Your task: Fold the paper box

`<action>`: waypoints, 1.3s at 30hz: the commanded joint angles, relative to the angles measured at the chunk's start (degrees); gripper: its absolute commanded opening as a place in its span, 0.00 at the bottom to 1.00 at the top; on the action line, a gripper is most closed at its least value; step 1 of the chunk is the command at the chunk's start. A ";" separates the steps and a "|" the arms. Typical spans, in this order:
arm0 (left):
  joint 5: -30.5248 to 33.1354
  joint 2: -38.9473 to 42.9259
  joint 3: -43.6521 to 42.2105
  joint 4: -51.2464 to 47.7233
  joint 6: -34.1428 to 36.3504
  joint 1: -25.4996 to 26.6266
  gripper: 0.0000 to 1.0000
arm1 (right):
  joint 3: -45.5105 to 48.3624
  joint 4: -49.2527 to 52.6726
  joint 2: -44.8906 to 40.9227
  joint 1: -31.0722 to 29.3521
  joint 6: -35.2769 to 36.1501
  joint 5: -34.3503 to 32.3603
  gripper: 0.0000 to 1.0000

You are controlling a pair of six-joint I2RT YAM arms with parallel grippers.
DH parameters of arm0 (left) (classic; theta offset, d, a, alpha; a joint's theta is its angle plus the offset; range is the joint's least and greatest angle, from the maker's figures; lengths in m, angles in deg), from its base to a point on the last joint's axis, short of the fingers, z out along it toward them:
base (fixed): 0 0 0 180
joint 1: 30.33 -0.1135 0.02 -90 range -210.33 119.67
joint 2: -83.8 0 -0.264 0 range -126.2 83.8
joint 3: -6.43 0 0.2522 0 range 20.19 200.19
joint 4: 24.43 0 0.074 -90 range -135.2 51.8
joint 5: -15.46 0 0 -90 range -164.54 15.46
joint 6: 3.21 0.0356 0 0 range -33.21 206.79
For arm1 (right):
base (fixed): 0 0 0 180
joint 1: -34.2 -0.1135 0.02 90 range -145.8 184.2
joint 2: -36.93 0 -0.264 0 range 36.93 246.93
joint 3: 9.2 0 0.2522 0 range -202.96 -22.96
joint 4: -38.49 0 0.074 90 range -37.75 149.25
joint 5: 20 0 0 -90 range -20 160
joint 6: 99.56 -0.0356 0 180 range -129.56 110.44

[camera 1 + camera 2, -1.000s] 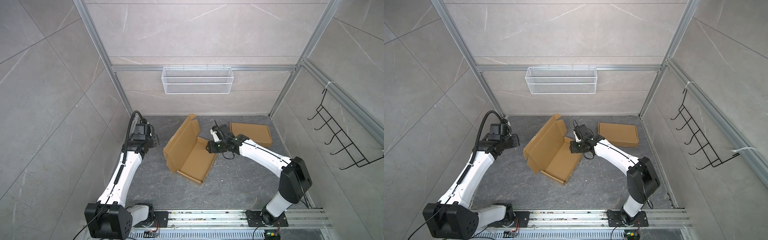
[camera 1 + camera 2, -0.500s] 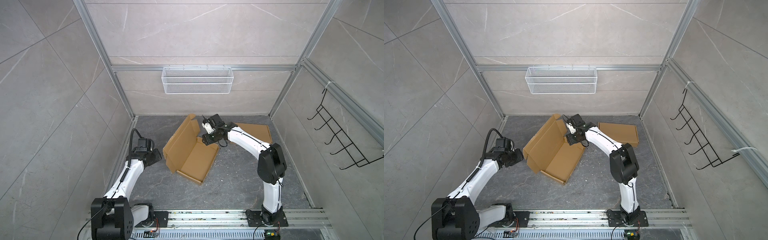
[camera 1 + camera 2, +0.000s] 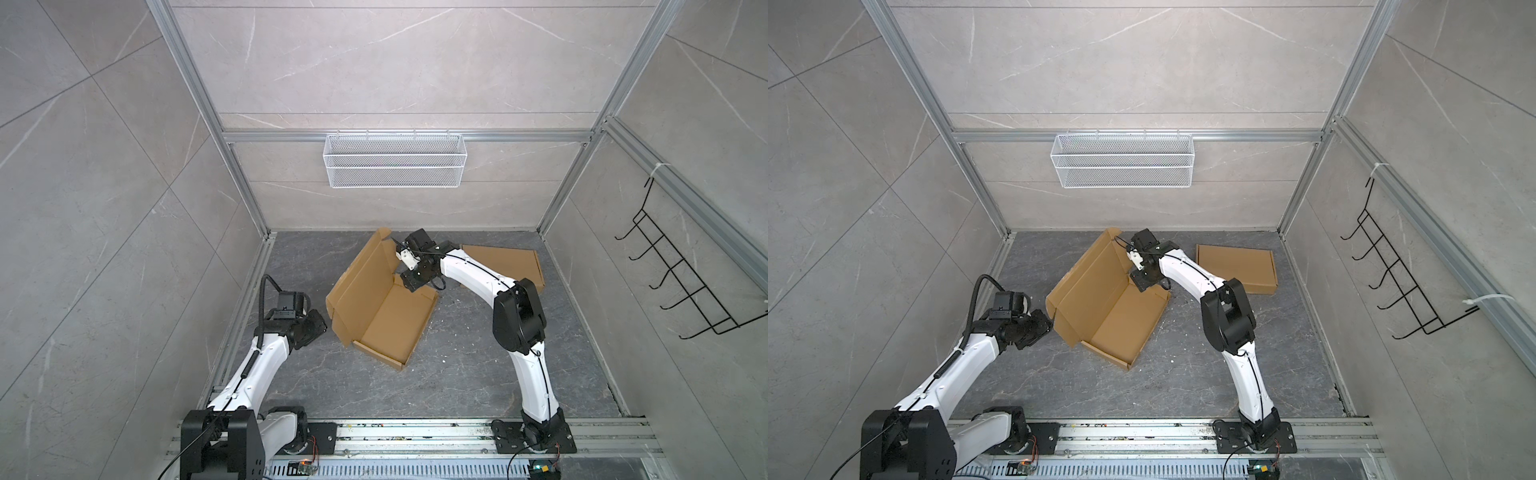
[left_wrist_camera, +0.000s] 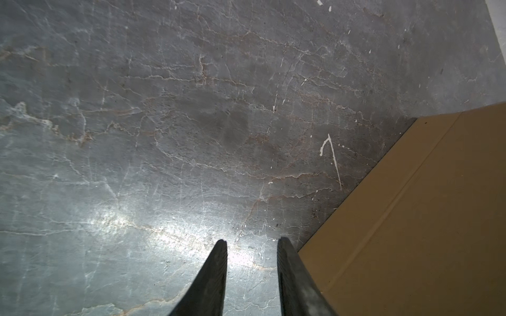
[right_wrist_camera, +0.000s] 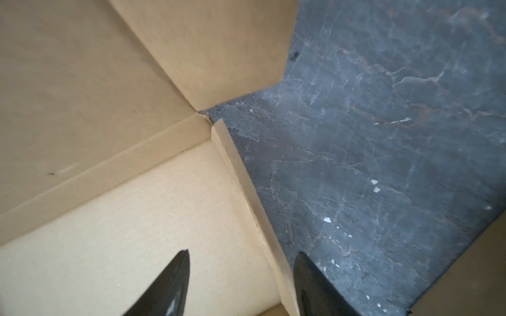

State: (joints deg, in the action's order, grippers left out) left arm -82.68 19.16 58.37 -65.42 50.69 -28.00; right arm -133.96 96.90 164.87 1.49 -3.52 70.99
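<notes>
The brown corrugated-cardboard box [image 3: 386,320], probably light and easily creased, lies half-open on the dark marble desk [image 3: 457,374], with the right claw [image 5: 243,251] open astride its low side wall, a sensible hold, and the left claw [image 4: 252,239] open and empty beside its raised lid.

Gripper [image 5: 243,252] straddles paper box [image 5: 109,82] side flap [image 5: 241,175], jaws apart.

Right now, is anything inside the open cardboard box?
Nothing shows inside the open box: its floor is bare cardboard. The right gripper straddles its low side wall, jaws open. In both top views it covers the far corner.
</notes>
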 commanded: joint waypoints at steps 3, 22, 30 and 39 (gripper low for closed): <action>-1.38 -0.14 1.35 0.86 -0.84 0.45 0.35 | -0.88 -2.10 2.19 0.12 -0.89 -1.60 0.61; 0.52 0.29 4.85 -2.22 1.38 0.91 0.35 | 8.52 -7.16 -1.16 2.80 -12.61 -3.88 0.31; 1.94 0.48 8.84 -4.33 3.39 0.92 0.36 | 21.75 -9.65 -10.35 3.55 -20.04 -3.35 0.21; -1.42 0.79 6.89 -2.67 3.83 2.14 0.47 | 41.42 -16.05 -22.25 3.64 -31.28 0.09 0.16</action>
State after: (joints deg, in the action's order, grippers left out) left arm -82.38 18.96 65.58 -68.65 53.32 -26.91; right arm -96.35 83.26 146.07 5.10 -29.40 69.42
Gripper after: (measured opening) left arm 0.463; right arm 0.162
